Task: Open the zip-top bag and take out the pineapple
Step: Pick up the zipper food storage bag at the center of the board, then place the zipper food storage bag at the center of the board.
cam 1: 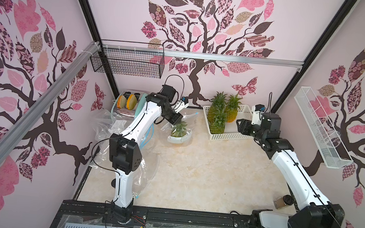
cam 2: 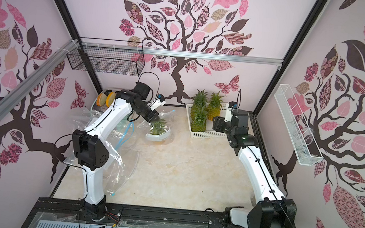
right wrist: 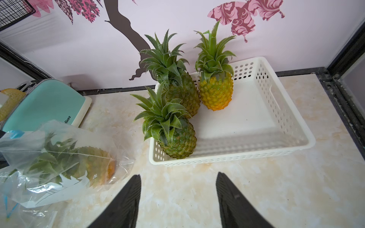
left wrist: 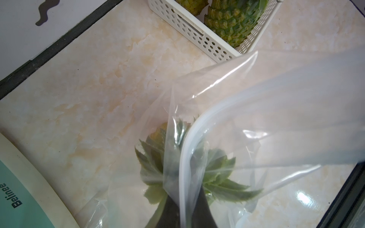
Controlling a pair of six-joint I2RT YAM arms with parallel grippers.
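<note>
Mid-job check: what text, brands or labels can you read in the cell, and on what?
"Belinee": on the mint-green, cream-trimmed toaster, left wrist view.
"linee": the same word, start hidden, right wrist view.
White printed patch on the clear plastic zip-top bag: no readable words.

Bright, even light; glare on the bag (left wrist: 254, 134), wide-angle bending at top-view edges.
</note>
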